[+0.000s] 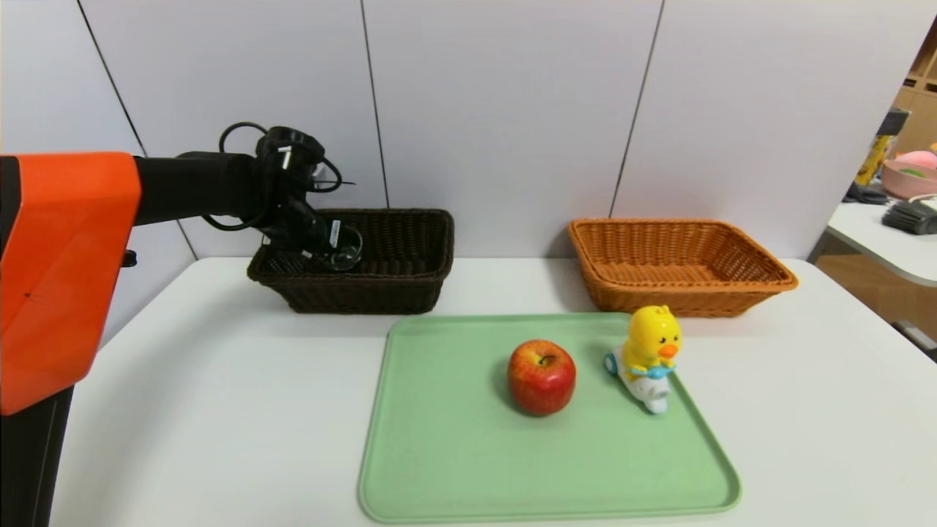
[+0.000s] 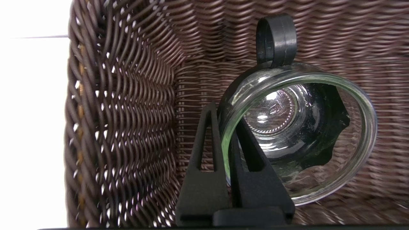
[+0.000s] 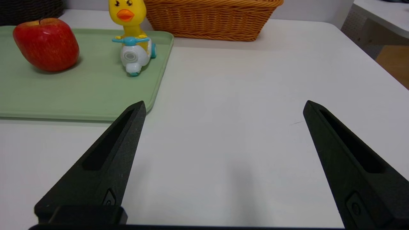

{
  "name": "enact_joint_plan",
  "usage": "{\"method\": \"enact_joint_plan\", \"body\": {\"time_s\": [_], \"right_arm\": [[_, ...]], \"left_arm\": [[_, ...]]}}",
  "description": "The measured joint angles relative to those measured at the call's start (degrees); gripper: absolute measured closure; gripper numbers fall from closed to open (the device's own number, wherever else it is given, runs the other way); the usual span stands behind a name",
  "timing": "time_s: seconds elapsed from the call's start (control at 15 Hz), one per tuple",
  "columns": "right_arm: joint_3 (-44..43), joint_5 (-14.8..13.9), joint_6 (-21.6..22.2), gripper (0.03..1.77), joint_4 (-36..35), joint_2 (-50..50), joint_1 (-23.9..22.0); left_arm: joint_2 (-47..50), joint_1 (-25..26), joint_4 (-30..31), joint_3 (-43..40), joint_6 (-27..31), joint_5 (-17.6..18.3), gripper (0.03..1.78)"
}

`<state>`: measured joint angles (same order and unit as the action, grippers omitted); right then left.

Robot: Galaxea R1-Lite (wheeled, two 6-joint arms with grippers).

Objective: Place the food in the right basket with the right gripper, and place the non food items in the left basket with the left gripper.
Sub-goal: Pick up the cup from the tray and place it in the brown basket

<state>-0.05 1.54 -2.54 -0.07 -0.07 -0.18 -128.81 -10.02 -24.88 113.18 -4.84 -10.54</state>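
Note:
My left gripper (image 1: 333, 245) reaches over the dark brown left basket (image 1: 410, 282) and is shut on the rim of the clear glass cup (image 1: 345, 252). In the left wrist view its fingers (image 2: 204, 150) pinch the cup's wall (image 2: 358, 143) just above the basket's woven floor (image 2: 127, 127). The red apple (image 1: 542, 377) and the yellow duck toy on its scooter (image 1: 648, 359) stand on the green tray (image 1: 439, 468). The orange right basket (image 1: 681, 267) holds nothing. My right gripper (image 3: 223, 107) hovers open over bare table, right of the tray, with the apple (image 3: 46, 43) and duck (image 3: 131, 41) ahead of it.
The white table (image 1: 219, 410) ends at a grey panel wall behind the baskets. A second table with clutter (image 1: 900, 212) stands at the far right. The orange basket (image 3: 211, 19) sits behind the tray's corner (image 3: 156, 80) in the right wrist view.

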Motion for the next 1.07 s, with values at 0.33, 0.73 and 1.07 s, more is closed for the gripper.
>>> {"method": "enact_joint_plan", "body": {"time_s": [0.33,0.73,1.07], "right_arm": [[0.0,0.0,0.0,0.10,0.0,0.0,0.0],[0.0,0.0,0.0,0.10,0.0,0.0,0.0],[0.0,0.0,0.0,0.10,0.0,0.0,0.0]], "left_arm": [[-2.2,0.9,-0.1,0.0,-0.1,0.0,1.70],[-2.6,1.2,0.0,0.0,-0.3,1.3,1.70],[-2.6,1.1,0.1,0.0,-0.6,1.7,1.43]]}}
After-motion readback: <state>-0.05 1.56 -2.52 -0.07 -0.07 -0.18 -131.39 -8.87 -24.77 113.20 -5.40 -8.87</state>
